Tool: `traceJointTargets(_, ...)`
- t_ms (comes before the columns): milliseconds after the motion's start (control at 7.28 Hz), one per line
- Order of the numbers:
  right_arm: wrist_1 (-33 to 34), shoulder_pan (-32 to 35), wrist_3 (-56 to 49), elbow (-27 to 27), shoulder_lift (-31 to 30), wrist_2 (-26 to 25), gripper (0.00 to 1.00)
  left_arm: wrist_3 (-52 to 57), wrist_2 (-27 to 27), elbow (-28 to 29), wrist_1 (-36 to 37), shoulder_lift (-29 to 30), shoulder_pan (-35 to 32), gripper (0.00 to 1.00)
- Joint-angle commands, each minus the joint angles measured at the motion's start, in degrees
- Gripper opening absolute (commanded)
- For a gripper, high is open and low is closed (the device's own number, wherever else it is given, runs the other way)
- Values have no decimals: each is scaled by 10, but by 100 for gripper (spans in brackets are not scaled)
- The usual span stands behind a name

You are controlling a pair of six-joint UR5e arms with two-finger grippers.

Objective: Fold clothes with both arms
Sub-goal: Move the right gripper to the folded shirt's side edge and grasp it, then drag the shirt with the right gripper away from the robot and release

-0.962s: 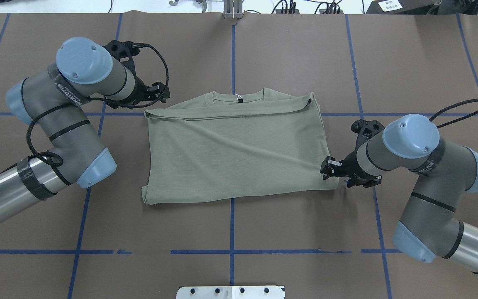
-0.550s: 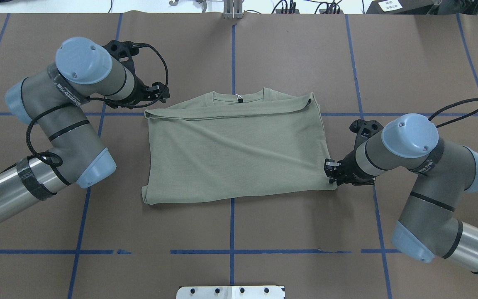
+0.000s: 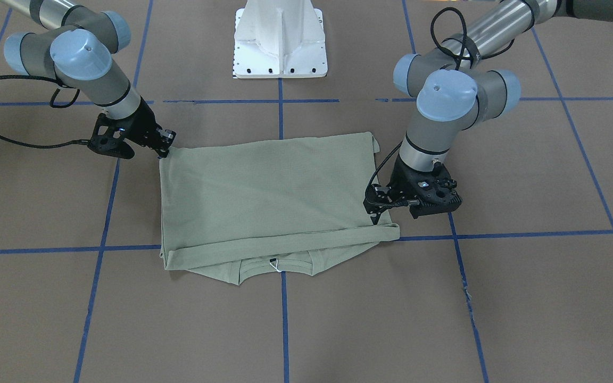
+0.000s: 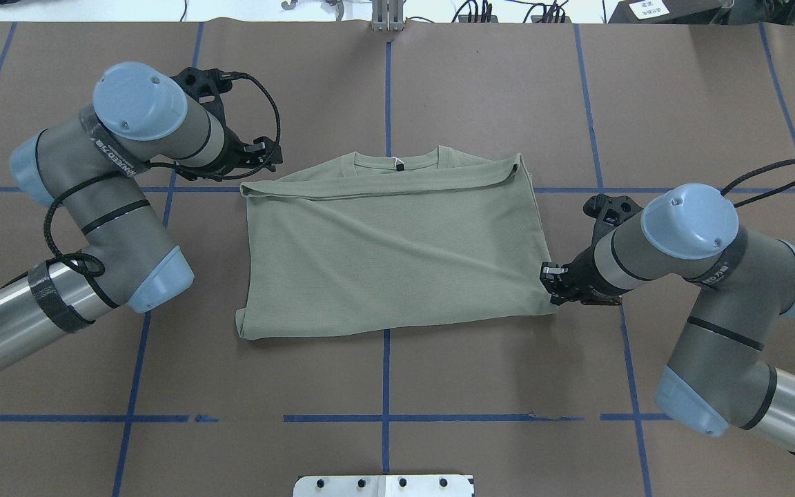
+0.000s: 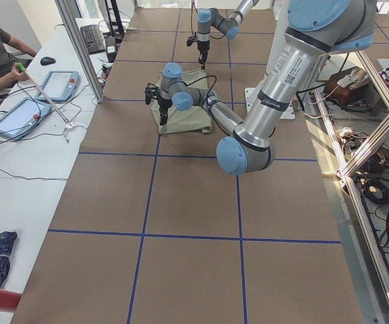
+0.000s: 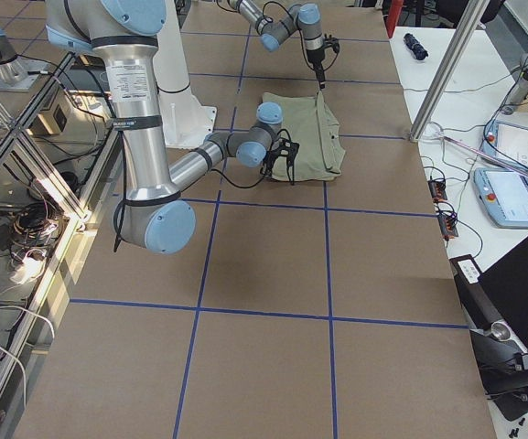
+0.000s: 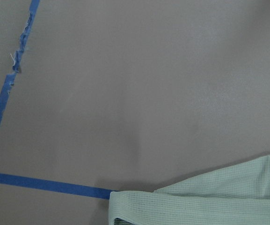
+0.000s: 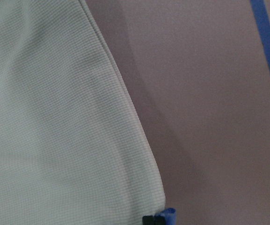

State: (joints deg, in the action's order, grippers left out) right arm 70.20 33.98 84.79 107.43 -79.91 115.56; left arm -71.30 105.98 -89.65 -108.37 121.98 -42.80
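Note:
The sage-green shirt [image 4: 390, 255] lies folded into a rough rectangle at the table's middle, with its collar and white label [image 4: 397, 164] at the far edge. It also shows in the front view [image 3: 264, 191]. My left gripper [image 4: 264, 157] is low at the shirt's far left corner, its tip over the cloth edge in the front view [image 3: 377, 217], and is wide open. My right gripper [image 4: 553, 286] is shut on the near right corner, which also shows in the front view [image 3: 166, 149]. The right wrist view shows that corner [image 8: 55, 117]. The left wrist view shows the far corner's cloth [image 7: 209, 201].
Brown table mat [image 4: 494, 386] crossed by blue tape lines. The white pedestal [image 3: 280, 37] stands at the robot's side of the table. An operators' desk with tablets [image 5: 19, 115] and a seated person runs along the far side.
My right gripper has narrowed onto the shirt's near right corner, and the right arm has shifted slightly. The corner has pulled in a little. The left arm has not moved.

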Motion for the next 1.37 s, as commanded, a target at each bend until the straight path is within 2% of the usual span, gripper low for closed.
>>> traceJointTargets(0,1,-21,2,67,-55,4,0,-1,-1,-1,0,0,0,96)
traceJointTargets(275,0,-89,22,129,-124,0,0,-2,-2,-3,1,-1,0,96)
traceJointTargets(550,0,-185,109,168,-152,-5,0,-2,-2,-5,1,-4,0,96)
traceJointTargets(962,0,-275,149,188,-208,-25,0,-2,-3,-8,1,-6,1,96)
traceJointTargets(1099,0,-289,149,190,-219,-30,3,-2,-3,-10,1,-6,2,96)
traceJointTargets(1237,0,-289,155,197,-222,-31,99,-1,-3,-10,1,-6,3,98)
